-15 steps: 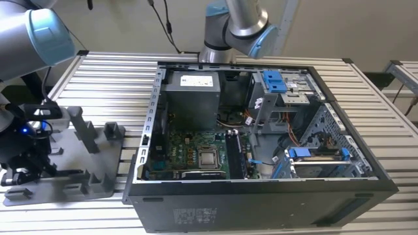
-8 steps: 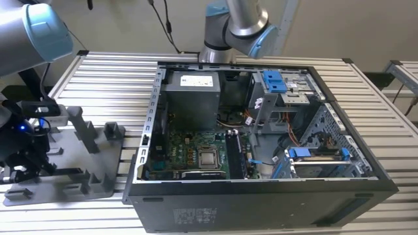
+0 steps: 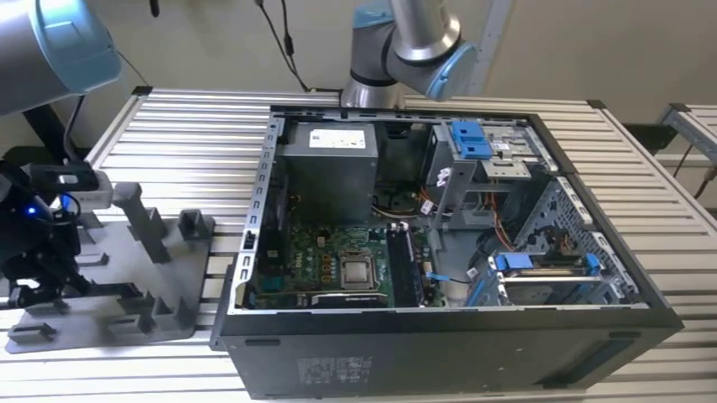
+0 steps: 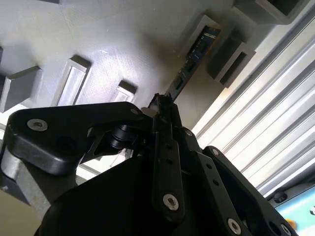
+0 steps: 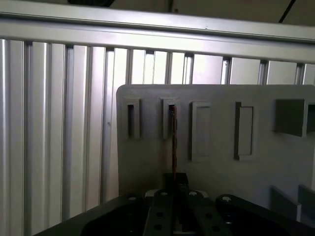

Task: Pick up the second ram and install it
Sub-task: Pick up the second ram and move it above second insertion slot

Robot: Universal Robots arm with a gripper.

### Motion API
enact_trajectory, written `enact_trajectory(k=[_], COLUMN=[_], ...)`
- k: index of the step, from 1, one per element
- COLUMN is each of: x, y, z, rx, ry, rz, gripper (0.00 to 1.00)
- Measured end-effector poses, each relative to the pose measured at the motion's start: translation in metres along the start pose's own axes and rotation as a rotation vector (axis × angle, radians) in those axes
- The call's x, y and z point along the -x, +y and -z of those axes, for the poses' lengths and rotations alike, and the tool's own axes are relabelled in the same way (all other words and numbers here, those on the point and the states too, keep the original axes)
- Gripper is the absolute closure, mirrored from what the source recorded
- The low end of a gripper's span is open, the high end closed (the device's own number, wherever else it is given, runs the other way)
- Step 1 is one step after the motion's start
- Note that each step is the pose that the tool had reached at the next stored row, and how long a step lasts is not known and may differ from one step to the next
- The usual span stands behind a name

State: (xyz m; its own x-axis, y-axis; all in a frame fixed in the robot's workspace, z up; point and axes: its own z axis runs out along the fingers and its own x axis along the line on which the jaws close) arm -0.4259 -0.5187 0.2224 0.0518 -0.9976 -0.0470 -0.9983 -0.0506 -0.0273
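Gripper sat over the grey tray at the exterior view's left, roughly 9 o'clock from the open PC case; arm came up off the slatted table at 12 o'clock from the case; another grey-blue arm joint hung at 10 o'clock from the case, above the tray.

In both wrist views the gripper had its black fingers pressed together on the second ram, pinching the stick's near end. The ram was on the tray; its far end was seated in a grey holder block; edge-on in the first wrist view, it showed as a thin line from that block's slot to the fingertips; in the second wrist view its dark board face showed, with small chips along it. A neighbouring block stood just beside it; more blocks were spread across the tray.

Inside the case the green motherboard lay flat, at 9 o'clock from the drive cage with blue tabs; grey power supply sat at 12 o'clock from the board.
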Motion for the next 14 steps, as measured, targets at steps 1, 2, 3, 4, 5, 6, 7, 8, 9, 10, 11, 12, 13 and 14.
enact_trajectory(k=[1, 2, 3, 4, 5, 6, 7, 8, 9, 10, 11, 12, 13, 14], x=[0.0001, 0.0001, 0.0002, 0.0002, 0.0003, 0.0003, 0.0004, 0.0004, 0.0004, 0.0005, 0.0005, 0.0006, 0.0006, 0.0007], y=[0.0, -0.0001, -0.0001, -0.0001, -0.0001, -0.0002, -0.0002, -0.0002, -0.0002, -0.0003, -0.0003, -0.0003, -0.0003, -0.0004], z=[0.0016, 0.0031, 0.0044, 0.0052, 0.0059, 0.0067, 0.0075, 0.0081, 0.0089, 0.0098, 0.0109, 0.012, 0.0133, 0.0144], rx=[0.0, 0.0001, 0.0, 0.0, 0.0, 0.0, 0.0001, 0.0001, 0.0001, 0.0, 0.0, 0.0001, 0.0001, 0.0], ry=[0.0, 0.0, 0.0, 0.0, 0.0, 0.0, 0.0001, 0.0, 0.0001, 0.0, 0.0, 0.0001, 0.0001, 0.0], rz=[0.0, 0.0, 0.0, 0.0, 0.0, 0.0, 0.0, 0.0, 0.0, 0.0, 0.0, 0.0, 0.0, 0.0], gripper=[0.86, 0.86, 0.86, 0.86, 0.86, 0.86, 0.86, 0.86, 0.86, 0.86, 0.86, 0.86, 0.86, 0.86])
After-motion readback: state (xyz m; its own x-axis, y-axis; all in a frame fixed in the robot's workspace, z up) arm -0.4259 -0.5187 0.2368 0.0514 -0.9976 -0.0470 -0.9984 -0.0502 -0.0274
